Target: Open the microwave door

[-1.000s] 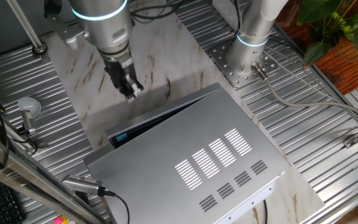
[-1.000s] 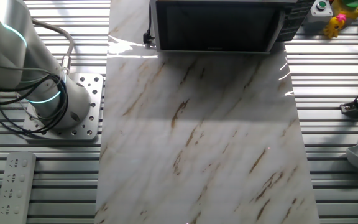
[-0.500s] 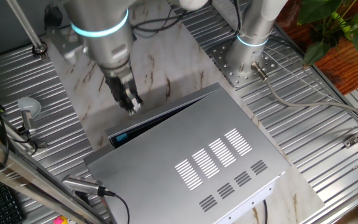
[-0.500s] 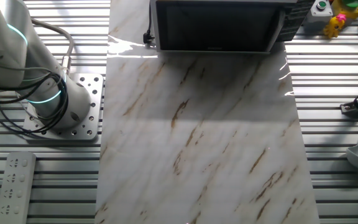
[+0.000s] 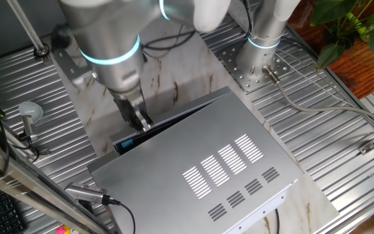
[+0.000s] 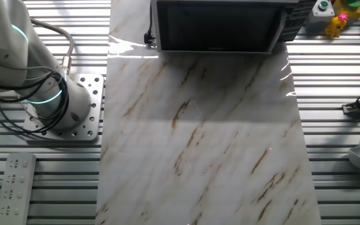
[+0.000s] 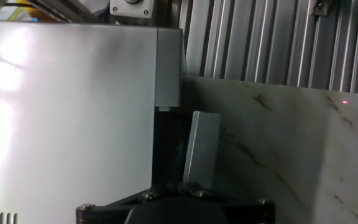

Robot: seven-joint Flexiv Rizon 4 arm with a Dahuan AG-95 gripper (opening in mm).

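The microwave (image 5: pixel 219 166) is a big silver box with vent slots, in the middle of the table. Its door (image 5: pixel 167 123) shows as a grey strip along the far-left front edge. The other fixed view shows the door (image 6: pixel 217 25) face-on, and it looks shut or barely ajar. My gripper (image 5: pixel 142 123) points down at the door's top edge, near its left end. In the hand view the microwave (image 7: pixel 73 112) fills the left. The grey bar just in front of it is the top edge of the ajar door. My fingers are lost in shadow.
The microwave stands on a marble board (image 6: pixel 199 137) laid over the ribbed metal table (image 5: pixel 343 130). A second arm's base (image 5: pixel 261 45) stands behind the microwave. A ladle (image 5: pixel 28 114) and cables lie at the left. A power strip lies beside the arm's base (image 6: pixel 49 106).
My gripper has moved down and toward the microwave, from over the marble board to the door's top edge. The microwave and door look unchanged.
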